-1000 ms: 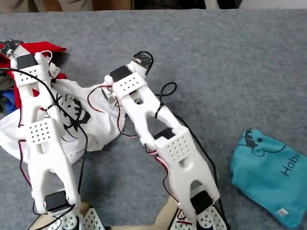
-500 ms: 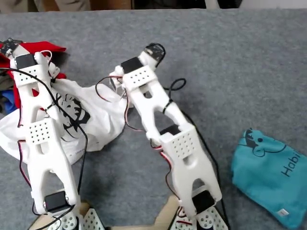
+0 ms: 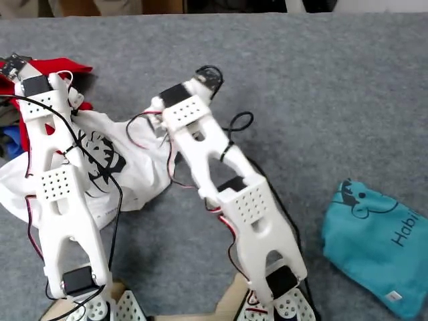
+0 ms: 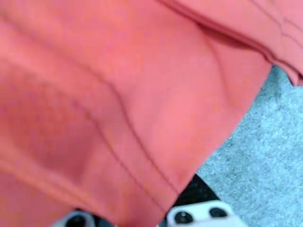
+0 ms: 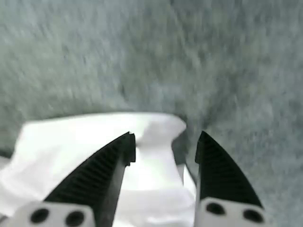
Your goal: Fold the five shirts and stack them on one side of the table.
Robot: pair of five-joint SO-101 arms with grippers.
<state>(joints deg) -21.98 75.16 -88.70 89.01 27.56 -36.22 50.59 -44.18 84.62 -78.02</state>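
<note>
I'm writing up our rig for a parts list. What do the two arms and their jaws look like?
The white plastic left arm and white plastic right arm have blocky links with perforated panels, black motors at joints, and thin red and black cables alongside. The right arm's jaws are black, ribbed, tapering wedges on white mounts with dark screw holes.

Teal shirt (image 3: 374,247) clipped by right edge. Left arm (image 3: 57,180) covers mid white shirt (image 3: 144,164). Red shirt (image 3: 80,67) mostly under that arm; blue cloth (image 3: 8,144) at left edge unidentifiable.
</note>
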